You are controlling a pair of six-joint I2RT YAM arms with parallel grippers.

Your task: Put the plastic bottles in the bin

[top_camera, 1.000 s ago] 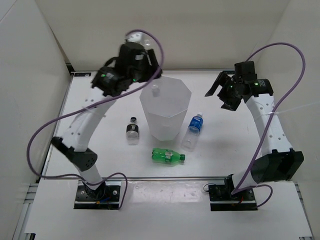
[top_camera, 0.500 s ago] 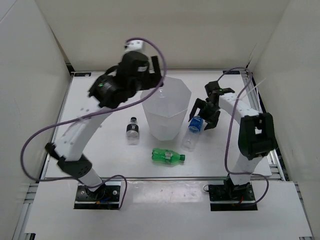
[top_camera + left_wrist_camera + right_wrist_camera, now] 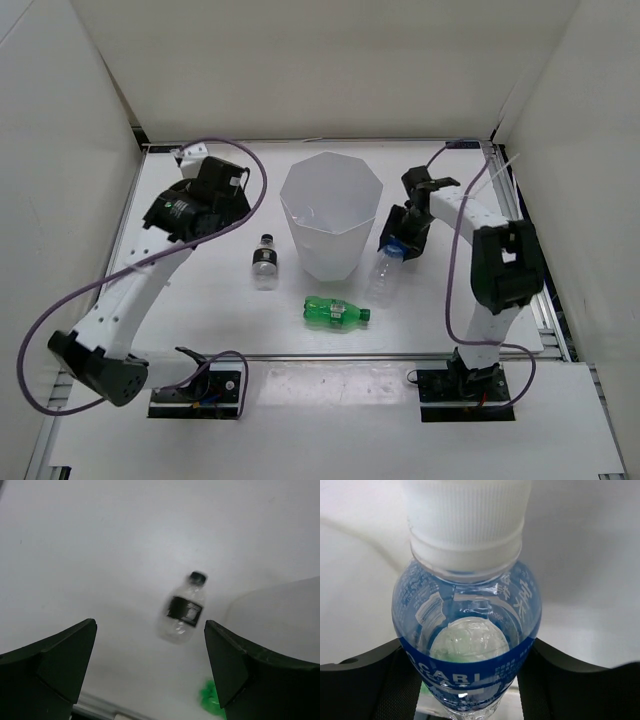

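Note:
The white faceted bin (image 3: 330, 215) stands mid-table. To its right lies a clear bottle with a blue label (image 3: 383, 272), and my right gripper (image 3: 400, 238) is shut on its upper part. In the right wrist view both black jaws press the sides of that bottle (image 3: 467, 610), whose white cap points up toward the camera. My left gripper (image 3: 228, 205) hangs open and empty, left of the bin. A black-label bottle (image 3: 265, 262) lies ahead of the left gripper (image 3: 150, 626), seen as the black-label bottle (image 3: 184, 612). The green bottle (image 3: 335, 312) lies in front of the bin.
White walls close in the table on the left, back and right. The bin's wall (image 3: 280, 615) fills the right of the left wrist view, with the green bottle (image 3: 212, 700) at the bottom. Purple cables loop off both arms.
My left gripper let go of a clear bottle over the bin, opened, and swung back down to the left. My right arm dropped to the table and closed on the blue-label bottle.

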